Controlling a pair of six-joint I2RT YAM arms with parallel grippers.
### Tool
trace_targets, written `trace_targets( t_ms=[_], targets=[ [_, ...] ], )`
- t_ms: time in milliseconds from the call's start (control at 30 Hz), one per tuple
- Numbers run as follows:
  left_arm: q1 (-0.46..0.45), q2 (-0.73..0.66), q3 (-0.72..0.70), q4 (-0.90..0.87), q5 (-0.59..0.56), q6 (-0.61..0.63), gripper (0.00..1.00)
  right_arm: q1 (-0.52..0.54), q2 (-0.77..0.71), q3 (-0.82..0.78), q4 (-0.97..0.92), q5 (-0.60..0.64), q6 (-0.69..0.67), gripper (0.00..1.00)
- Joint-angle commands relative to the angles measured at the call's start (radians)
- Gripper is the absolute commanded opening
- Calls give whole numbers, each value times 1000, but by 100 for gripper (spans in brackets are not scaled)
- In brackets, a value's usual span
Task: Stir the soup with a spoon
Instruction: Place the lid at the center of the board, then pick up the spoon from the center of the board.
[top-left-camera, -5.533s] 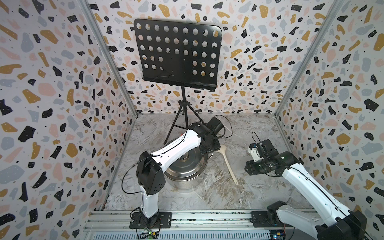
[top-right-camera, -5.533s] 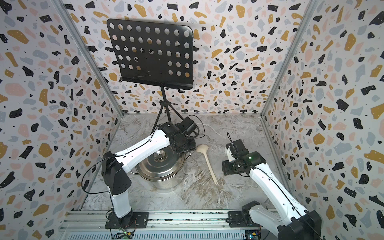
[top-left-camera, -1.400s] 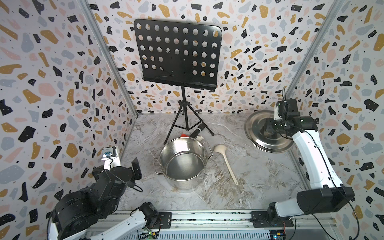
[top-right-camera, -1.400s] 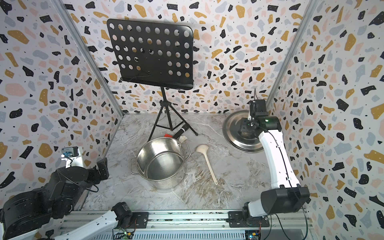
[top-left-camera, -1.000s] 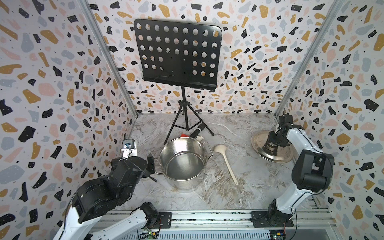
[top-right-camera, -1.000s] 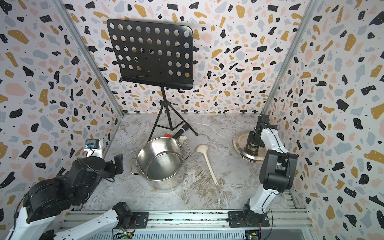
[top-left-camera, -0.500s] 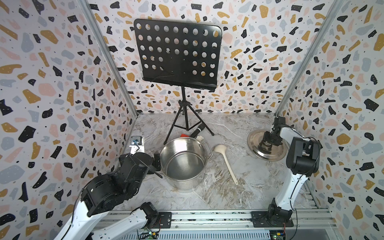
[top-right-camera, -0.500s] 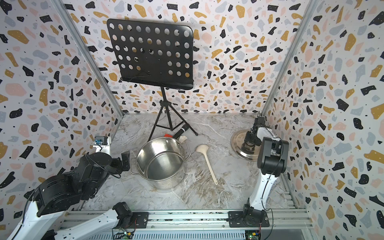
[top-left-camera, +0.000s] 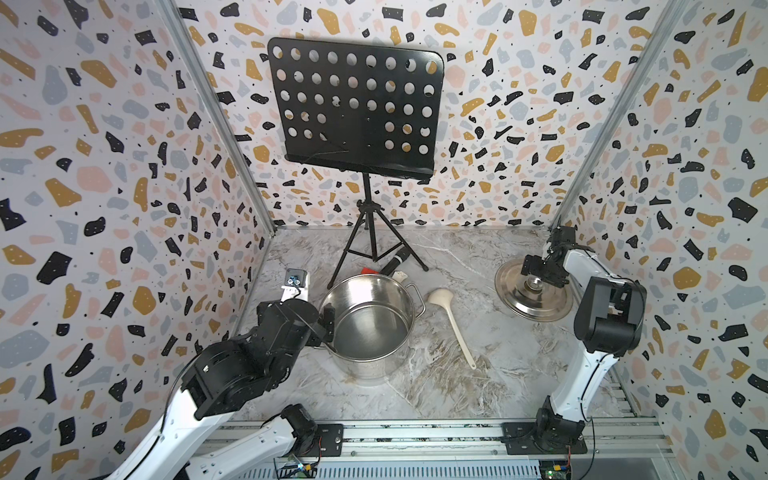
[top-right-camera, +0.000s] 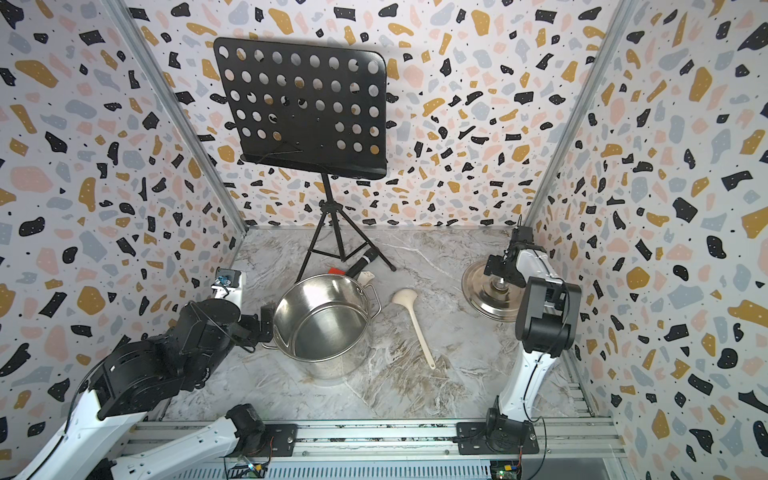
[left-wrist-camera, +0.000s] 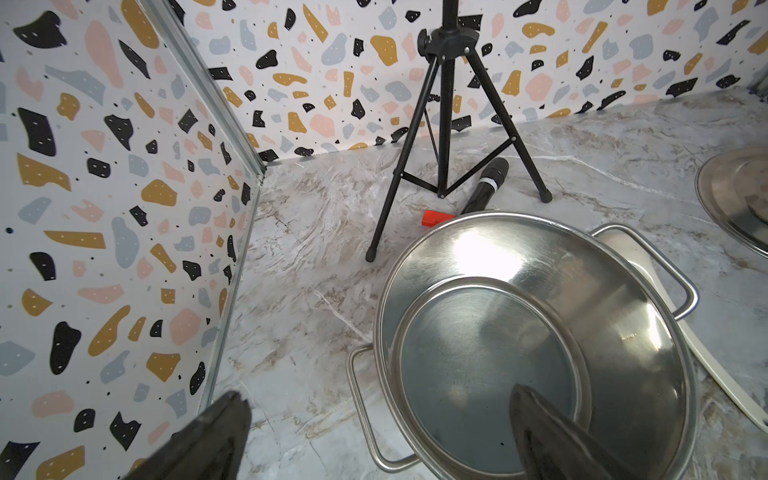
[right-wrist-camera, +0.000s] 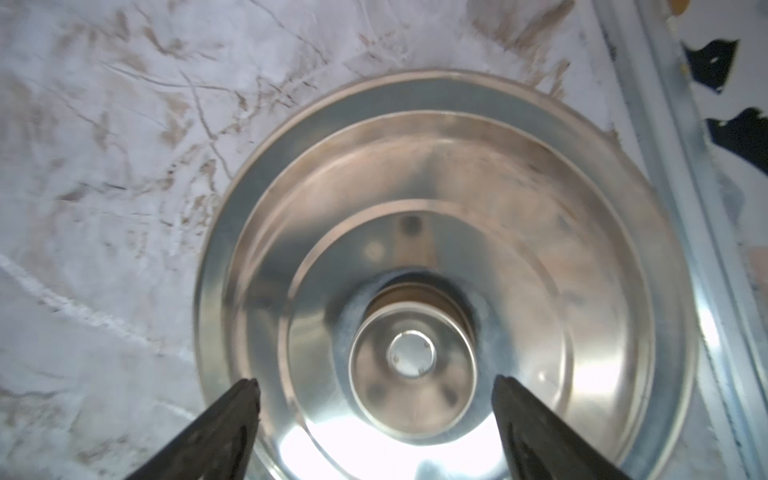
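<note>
The soup is a shiny steel pot (top-left-camera: 365, 368) (top-right-camera: 332, 368) (left-wrist-camera: 623, 291) standing open mid-table, and no liquid shows inside. The cream-white spoon (top-left-camera: 451, 322) (top-right-camera: 413, 322) (left-wrist-camera: 725, 372) lies flat on the table just right of the pot, and nothing touches it. My left gripper (top-left-camera: 326, 322) (top-right-camera: 266, 322) (left-wrist-camera: 378, 395) is open at the pot's left side. One finger hangs over the pot's inside, the other outside, with the loop handle between them. My right gripper (top-left-camera: 540, 272) (top-right-camera: 503, 268) (right-wrist-camera: 374, 382) is open above the knob of the lid (top-left-camera: 536, 305) (right-wrist-camera: 582, 249), holding nothing.
A black music stand (top-left-camera: 357, 108) rises on a tripod behind the pot. A black microphone (top-left-camera: 399, 262) and a small red object (top-left-camera: 368, 270) lie by its feet. The lid (top-right-camera: 490, 305) rests near the right wall. Patterned walls close in three sides.
My right arm has brought the lid down onto the table at the back right and opened off its knob. My left arm has swung in to the pot's left handle.
</note>
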Motion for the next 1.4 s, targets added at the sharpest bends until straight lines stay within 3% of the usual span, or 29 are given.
trace_targets(
  t_ms=[0,200,367,500,667,1000,1167,1367],
  targets=[
    [2,14,-20,41,29,-19,99,34,-202,17,-133,-16,13,93],
    [2,-6,-46,135,93,33,99,229,-448,-218,-187,-175,24,90],
    [2,-1,-21,135,110,115,99,383,-637,-546,-20,-398,109,85],
    [2,-14,-7,158,152,242,99,457,-644,-694,117,-495,173,78],
    [2,-46,-5,177,161,308,99,544,-534,-671,148,-490,87,77],
    [2,-97,2,147,247,373,99,548,-288,-547,166,-394,-41,72],
    [2,-127,-20,163,286,408,100,548,-218,-519,198,-449,-78,64],
    [2,-154,-50,180,320,479,100,548,-155,-509,236,-502,-78,45]
  ],
)
